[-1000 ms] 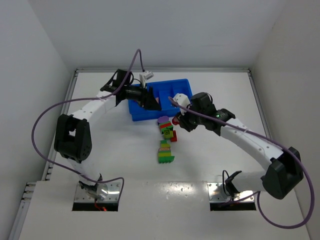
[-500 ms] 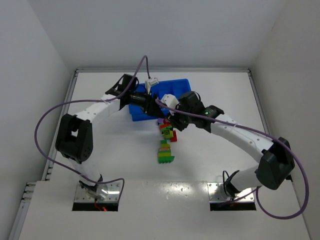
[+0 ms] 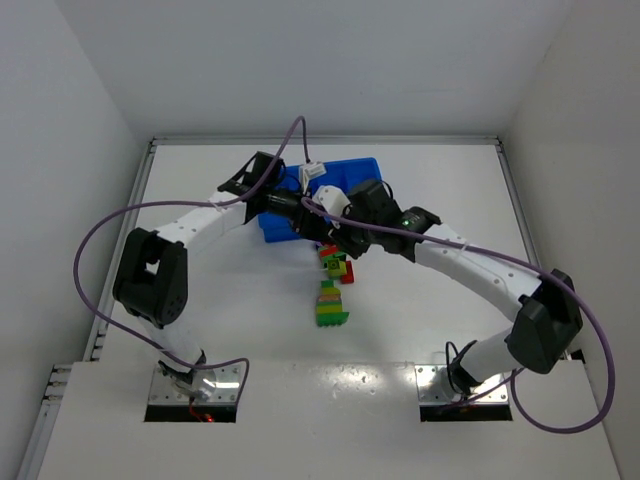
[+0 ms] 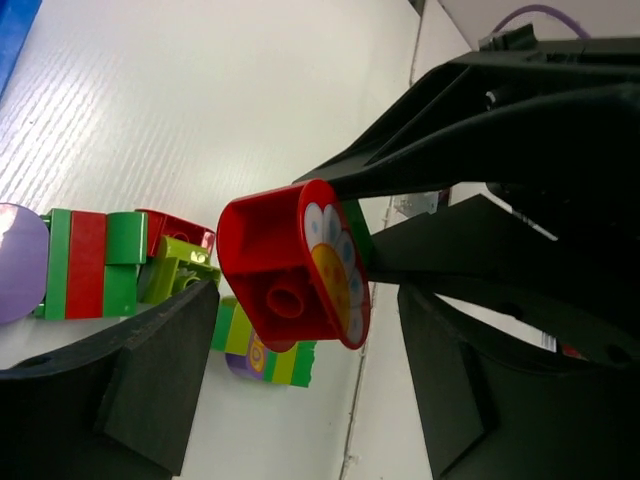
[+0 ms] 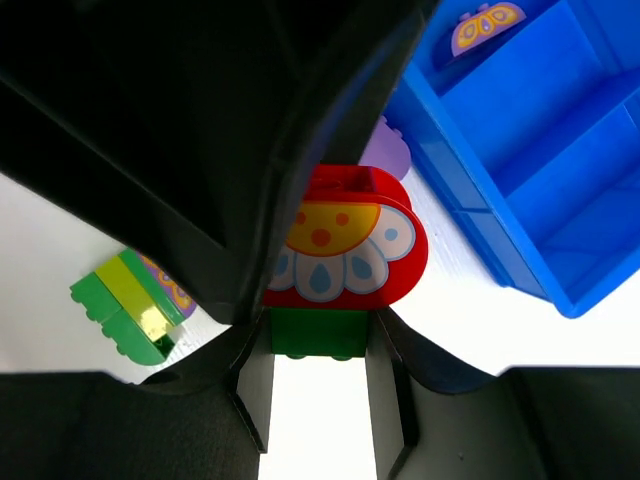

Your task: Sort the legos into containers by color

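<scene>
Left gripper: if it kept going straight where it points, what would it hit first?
Probably the red flower brick, held by the right gripper just ahead of the left gripper's open fingers; depth is unclear.

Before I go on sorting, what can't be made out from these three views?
Top view: the left arm and right arm cover most of the bright blue plastic tray; its contents are hidden.
Right wrist view: that tray runs off the right edge; a black mass blocks the upper left.
Left wrist view: the purple round brick is cut by the left edge.

Right pincer (image 5: 320, 340) clamped; left pincer (image 4: 305, 300) seemingly spread.
</scene>
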`<state>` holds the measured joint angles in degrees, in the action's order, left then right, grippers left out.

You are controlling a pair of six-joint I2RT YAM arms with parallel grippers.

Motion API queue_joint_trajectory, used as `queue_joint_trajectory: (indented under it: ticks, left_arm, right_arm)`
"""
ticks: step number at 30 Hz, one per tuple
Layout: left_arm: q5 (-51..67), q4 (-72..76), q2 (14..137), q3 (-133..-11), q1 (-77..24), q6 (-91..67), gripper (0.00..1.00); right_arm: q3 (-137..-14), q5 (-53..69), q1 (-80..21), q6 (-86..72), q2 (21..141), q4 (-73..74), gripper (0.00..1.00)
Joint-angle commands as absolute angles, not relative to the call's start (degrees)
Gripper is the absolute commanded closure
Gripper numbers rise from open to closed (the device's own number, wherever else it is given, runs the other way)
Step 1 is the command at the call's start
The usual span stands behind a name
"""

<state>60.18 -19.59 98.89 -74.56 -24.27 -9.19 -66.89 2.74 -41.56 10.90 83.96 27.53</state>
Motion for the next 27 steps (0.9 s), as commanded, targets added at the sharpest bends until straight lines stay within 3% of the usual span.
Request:
queue_joint_trajectory:
  ticks: [1,4,5,8,19,21,25,27]
  left_arm:
    - [62.1,-17.7,97.6,-74.5,-25.0,-8.3,0.26]
    - [63.5,-17.7,97.6,-73.9,-25.0,-7.2,0.55]
    - [63.5,-17.7,97.6,-73.9,-25.0,-7.2,0.77]
    - [62.8,-17.1,96.3,-73.4,-24.3,-7.2,1.0]
    - [60.9,-14.2,92.6,-74.9,-13.5,-11.2,1.0]
    - [53.6,-14.2,91.4,-74.9,-11.1,-11.8,0.97]
    - [23.2,-16.1,90.9,-75.6,-10.6,-10.6,0.87]
    - [19.8,-18.2,93.7,-77.9,-10.5,-11.4,0.81]
  right_arm:
    - [-69.5,1.9,-42.5,11.3,84.8,26.4,1.0]
    - [-69.0,1.4,-43.1,11.3,84.8,26.4,1.0]
    - [-68.5,1.4,-43.1,11.3,84.8,26.4,1.0]
    - [-66.6,0.2,-43.1,11.3,83.7,25.2,1.0]
    - [-56.0,-5.1,-41.4,12.6,75.2,22.4,1.0]
    - [-55.5,-5.1,-40.6,12.6,74.1,21.9,1.0]
    - [-54.1,-5.1,-38.3,10.4,72.8,20.6,1.0]
    - [-54.1,-5.1,-36.7,9.0,73.3,20.0,1.0]
